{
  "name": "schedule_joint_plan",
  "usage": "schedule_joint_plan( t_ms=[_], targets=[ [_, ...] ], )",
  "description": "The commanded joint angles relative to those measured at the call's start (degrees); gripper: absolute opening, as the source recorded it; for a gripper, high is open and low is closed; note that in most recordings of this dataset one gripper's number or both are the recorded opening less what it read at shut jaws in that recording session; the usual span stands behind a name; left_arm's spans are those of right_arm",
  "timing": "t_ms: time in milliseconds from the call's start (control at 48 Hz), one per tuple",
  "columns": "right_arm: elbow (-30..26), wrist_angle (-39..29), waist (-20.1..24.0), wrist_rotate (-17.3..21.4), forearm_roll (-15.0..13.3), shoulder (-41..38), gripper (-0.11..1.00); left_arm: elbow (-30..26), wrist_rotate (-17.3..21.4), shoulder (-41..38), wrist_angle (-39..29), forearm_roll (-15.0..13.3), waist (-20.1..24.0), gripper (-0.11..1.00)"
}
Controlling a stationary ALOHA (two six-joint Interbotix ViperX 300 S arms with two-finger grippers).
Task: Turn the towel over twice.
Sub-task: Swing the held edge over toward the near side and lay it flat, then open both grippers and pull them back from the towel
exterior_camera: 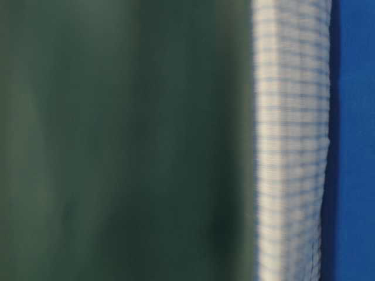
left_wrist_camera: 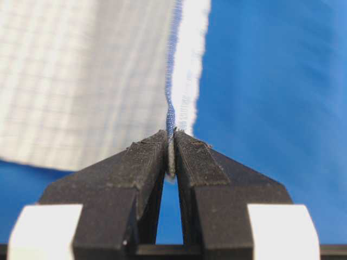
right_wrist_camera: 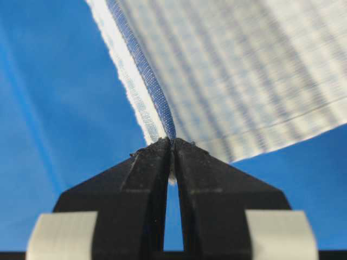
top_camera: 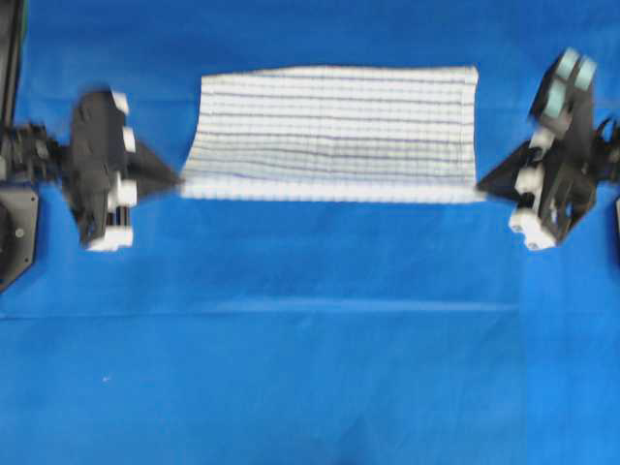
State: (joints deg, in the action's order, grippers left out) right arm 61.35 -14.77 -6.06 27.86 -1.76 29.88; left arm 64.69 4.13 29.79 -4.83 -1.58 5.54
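Both pincers, left and right, gripped the towel by thin hem corners; a tug could slip one free.

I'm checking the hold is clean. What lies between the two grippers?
In the overhead view the towel spans the whole stretch, its near edge taut from the left gripper to the right gripper, each shut on a corner.

Towel: white woven cloth, dark and light blue stripes, faint checks (hemmed edge, blue stitching). Stretched taut by two near corners, near edge raised; remainder draped toward far edge of blue table covering.
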Motion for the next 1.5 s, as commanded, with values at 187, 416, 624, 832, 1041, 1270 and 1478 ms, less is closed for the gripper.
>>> schedule_joint_plan(
  t_ms=[187,416,624,832,1041,1270,1478],
  targets=[
    [-0.97,5.36,11.51,7.91,0.26,-10.28,0.05,0.44,-10.2,-6.94,-0.09,-0.18,-11.6,0.04],
    [-3.69,5.71,17.49,11.34,0.18,-14.94,0.05,0.26,-14.77,-10.63,0.44,-0.09,-17.14,0.04],
    [-5.19,5.63,20.65,12.13,0.18,-17.23,0.05,0.09,-16.08,-12.66,3.08,-0.18,-20.65,0.04],
    [-5.27,5.71,21.01,12.13,0.0,-17.4,0.05,-0.18,-16.35,-13.89,4.92,-0.18,-21.18,0.04],
    [-5.36,5.54,20.83,12.13,-0.09,-17.31,0.05,-0.53,-16.35,-13.97,5.1,-0.09,-21.09,0.04],
    [-6.33,3.96,20.48,12.04,-0.26,-16.52,0.22,-1.76,-16.35,-13.36,4.48,-0.18,-21.09,0.42],
    [-7.29,1.76,18.72,11.51,-5.8,-11.16,0.68,-4.31,-14.06,-8.0,-0.35,0.09,-20.21,0.81]
  ],
)
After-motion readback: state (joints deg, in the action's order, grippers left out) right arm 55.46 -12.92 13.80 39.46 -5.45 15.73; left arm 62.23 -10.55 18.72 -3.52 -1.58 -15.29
